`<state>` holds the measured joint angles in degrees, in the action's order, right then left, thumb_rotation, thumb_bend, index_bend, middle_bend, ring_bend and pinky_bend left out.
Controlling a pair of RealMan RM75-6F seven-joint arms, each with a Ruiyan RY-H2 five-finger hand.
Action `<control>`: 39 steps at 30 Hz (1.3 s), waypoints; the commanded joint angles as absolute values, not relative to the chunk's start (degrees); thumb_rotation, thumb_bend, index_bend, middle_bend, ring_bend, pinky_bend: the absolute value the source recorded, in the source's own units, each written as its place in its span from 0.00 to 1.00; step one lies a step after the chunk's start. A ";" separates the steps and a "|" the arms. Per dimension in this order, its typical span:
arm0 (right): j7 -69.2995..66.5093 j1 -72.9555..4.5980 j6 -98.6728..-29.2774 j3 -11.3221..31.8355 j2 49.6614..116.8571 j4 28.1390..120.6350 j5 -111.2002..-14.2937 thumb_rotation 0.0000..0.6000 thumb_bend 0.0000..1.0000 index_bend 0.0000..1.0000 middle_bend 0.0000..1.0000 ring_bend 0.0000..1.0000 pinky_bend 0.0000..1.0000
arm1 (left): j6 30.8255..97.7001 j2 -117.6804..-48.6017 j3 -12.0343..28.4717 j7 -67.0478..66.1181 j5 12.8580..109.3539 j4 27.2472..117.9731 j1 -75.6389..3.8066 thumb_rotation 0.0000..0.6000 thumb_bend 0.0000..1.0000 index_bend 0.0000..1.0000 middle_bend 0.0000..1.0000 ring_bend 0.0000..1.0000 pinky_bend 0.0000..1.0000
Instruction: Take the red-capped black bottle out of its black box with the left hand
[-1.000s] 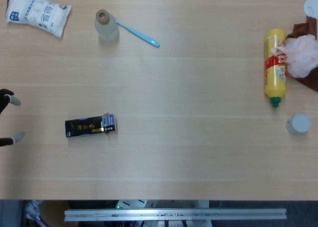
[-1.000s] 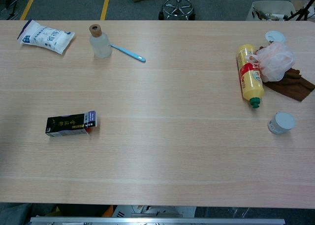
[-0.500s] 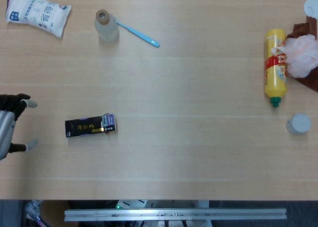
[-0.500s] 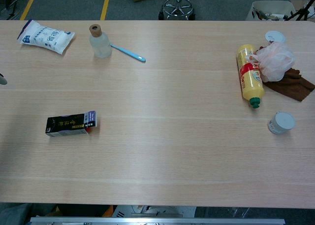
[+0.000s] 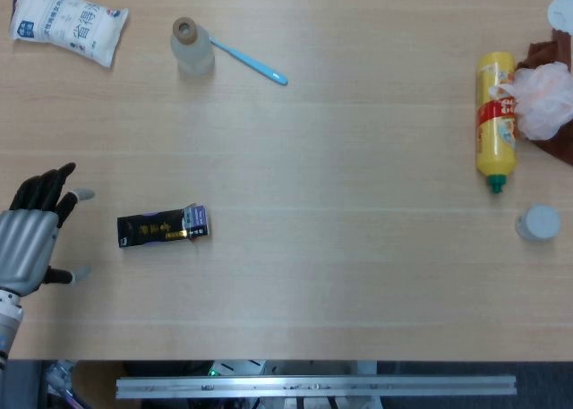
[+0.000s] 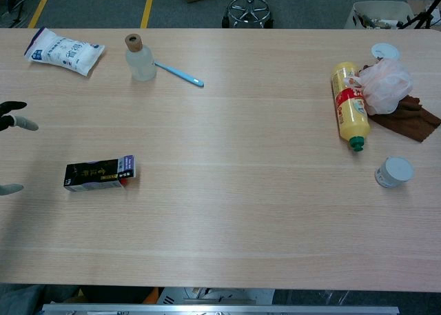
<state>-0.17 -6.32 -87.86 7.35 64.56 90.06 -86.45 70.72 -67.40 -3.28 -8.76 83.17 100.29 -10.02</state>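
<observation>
Pale wooden table (image 5: 340,275) carries the black box (image 5: 162,227), laid flat on its side, its flap end turned away from the left hand (image 5: 34,239), which is seen near the box with fingers spread, holding nothing

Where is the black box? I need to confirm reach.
In the head view, the black box lies left of centre, just right of the open left robot hand.

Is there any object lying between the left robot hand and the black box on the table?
Nothing visible stands in the way. The left robot hand is open at the table's left edge, and only bare table lies between it and the black box. The salt bag, cork-topped bottle and blue toothbrush lie far behind.
</observation>
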 commanded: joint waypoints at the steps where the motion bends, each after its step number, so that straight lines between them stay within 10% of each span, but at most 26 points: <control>1: -0.33 -6.32 -87.91 7.46 64.57 89.96 -86.32 1.00 0.08 0.16 0.16 0.09 0.23 | 70.18 -68.09 -3.39 -8.14 83.30 99.95 -10.35 1.00 0.02 0.20 0.00 0.00 0.07; 39: -5.79 -6.21 -87.96 7.85 65.60 85.62 -85.16 1.00 0.08 0.17 0.16 0.09 0.23 | 62.02 -77.24 -1.44 -14.68 70.11 95.82 -14.51 1.00 0.02 0.20 0.00 0.00 0.06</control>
<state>-5.79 -6.21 -87.95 7.85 65.59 85.62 -85.16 62.19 -77.13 -1.48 -14.83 70.28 95.98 -14.40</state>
